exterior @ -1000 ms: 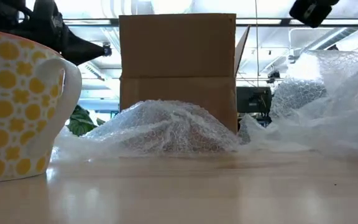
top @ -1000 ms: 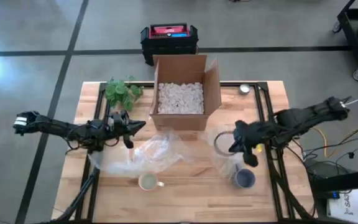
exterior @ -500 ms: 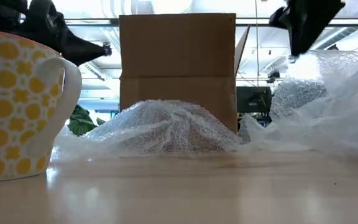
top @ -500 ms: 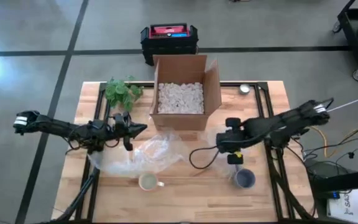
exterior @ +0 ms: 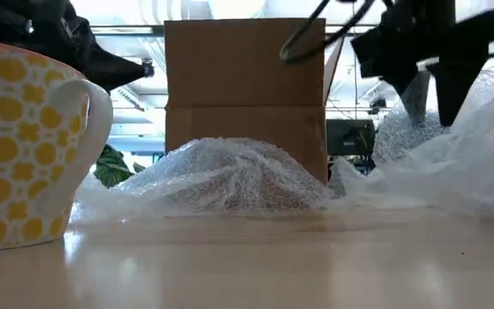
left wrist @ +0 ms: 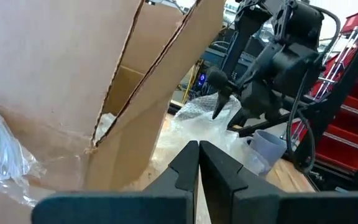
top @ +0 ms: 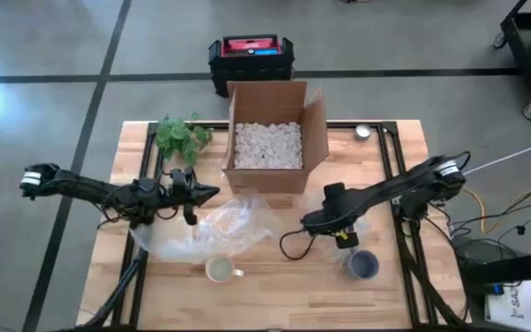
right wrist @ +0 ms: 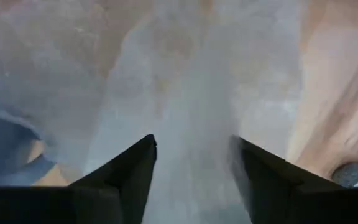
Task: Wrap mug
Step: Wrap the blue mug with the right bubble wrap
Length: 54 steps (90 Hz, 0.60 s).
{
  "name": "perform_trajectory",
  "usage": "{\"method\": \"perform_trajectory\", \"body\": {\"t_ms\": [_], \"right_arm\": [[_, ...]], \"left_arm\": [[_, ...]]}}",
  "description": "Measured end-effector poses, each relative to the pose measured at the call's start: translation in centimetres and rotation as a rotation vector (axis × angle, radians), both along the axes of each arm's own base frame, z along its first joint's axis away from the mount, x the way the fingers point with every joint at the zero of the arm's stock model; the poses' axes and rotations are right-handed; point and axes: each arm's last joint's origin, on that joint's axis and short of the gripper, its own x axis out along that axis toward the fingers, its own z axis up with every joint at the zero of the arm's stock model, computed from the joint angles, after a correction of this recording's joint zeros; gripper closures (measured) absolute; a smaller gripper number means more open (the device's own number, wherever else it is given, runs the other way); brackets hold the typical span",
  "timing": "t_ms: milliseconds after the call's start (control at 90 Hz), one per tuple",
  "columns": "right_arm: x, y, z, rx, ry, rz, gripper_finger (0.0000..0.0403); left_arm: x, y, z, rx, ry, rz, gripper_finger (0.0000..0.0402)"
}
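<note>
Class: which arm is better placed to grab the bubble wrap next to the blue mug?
The right. Its gripper hangs open directly over that bubble wrap beside the blue mug; the left gripper, shut, waits near the cardboard box.

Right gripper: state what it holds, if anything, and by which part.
Nothing is held. The right gripper hangs open over the sheet of clear bubble wrap, its fingers apart and not closed on the plastic.
</note>
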Motion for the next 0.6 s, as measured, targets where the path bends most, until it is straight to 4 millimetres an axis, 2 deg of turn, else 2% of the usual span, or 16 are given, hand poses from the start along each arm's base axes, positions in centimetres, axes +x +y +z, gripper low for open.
{"method": "perform_trajectory", "body": {"t_ms": [78, 122, 167, 378, 511, 600], "right_arm": [[0.3, 0.2, 0.1, 0.033, -0.028, 0.000, 0.0331], [0.7, 0.3, 0.7, 0.085, -0.080, -0.004, 0.0369], [1.3, 0.5, 1.7, 0.126, -0.155, 0.006, 0.0389], [1.5, 0.5, 9.2, 0.225, -0.601, 0.123, 0.0397], [0.6, 0.3, 13.7, 0.260, -0.913, 0.245, 0.0399], [-0.4, 0.1, 15.8, 0.280, -1.039, 0.287, 0.0402]], "left_arm": [[0.0, 0.0, 0.1, 0.000, -0.006, 0.000, 0.0402], [0.0, 0.0, 0.1, -0.001, -0.011, 0.000, 0.0402], [-0.1, 0.0, 0.2, -0.002, -0.022, 0.000, 0.0402], [-0.2, 0.0, 0.9, -0.012, -0.087, -0.005, 0.0402], [-0.2, 0.0, 0.9, -0.005, -0.088, -0.009, 0.0402], [-0.1, 0.0, 0.8, -0.003, -0.080, -0.010, 0.0402]]}}
